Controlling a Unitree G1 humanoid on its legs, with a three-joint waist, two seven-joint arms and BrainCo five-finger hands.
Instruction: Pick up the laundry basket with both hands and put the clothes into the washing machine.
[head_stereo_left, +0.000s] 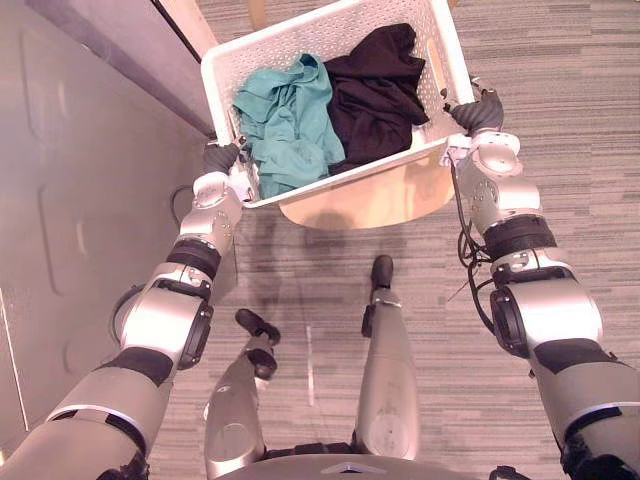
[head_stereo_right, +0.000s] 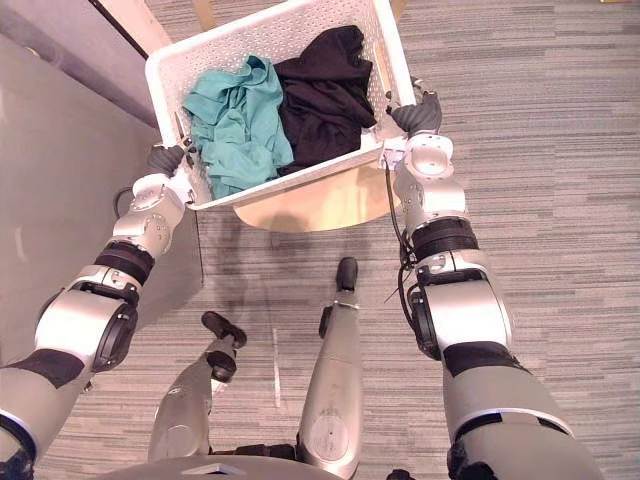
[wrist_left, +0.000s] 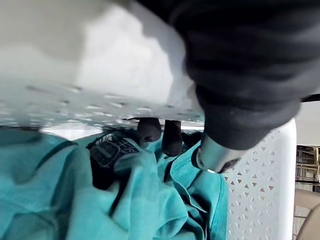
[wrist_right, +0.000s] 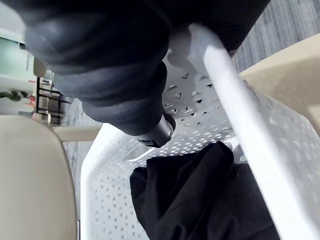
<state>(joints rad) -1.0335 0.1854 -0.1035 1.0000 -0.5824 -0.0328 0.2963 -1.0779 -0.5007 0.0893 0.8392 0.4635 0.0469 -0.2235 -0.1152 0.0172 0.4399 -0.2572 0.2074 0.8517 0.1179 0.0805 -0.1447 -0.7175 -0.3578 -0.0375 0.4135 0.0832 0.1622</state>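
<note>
Left eye view: where is the laundry basket (head_stereo_left: 350, 172)?

Held between both arms in front of the robot, over a round pale wooden top (head_stereo_left: 370, 205). I cannot tell whether it touches that top.

And the clothes?

Both are inside. A teal garment (head_stereo_left: 290, 120) is bunched at the basket's left end, and a black garment (head_stereo_left: 375, 90) is heaped at the right end. The two touch in the middle.

How does the left hand (head_stereo_left: 222, 158) stand?

It sits at the left end of the rim. In the left wrist view its dark fingertips (wrist_left: 150, 131) hook over the rim into the basket, clenched on it, just above the teal cloth.

The right hand (head_stereo_left: 475, 112)?

It is at the right end. In the right wrist view the white rim runs under the ribbed cover, with a dark-tipped digit (wrist_right: 159, 131) inside the perforated wall, so it grasps the basket too.

Anything around?

Grey striped carpet (head_stereo_left: 580, 120) and a grey panel (head_stereo_left: 80, 150) along the left.
</note>
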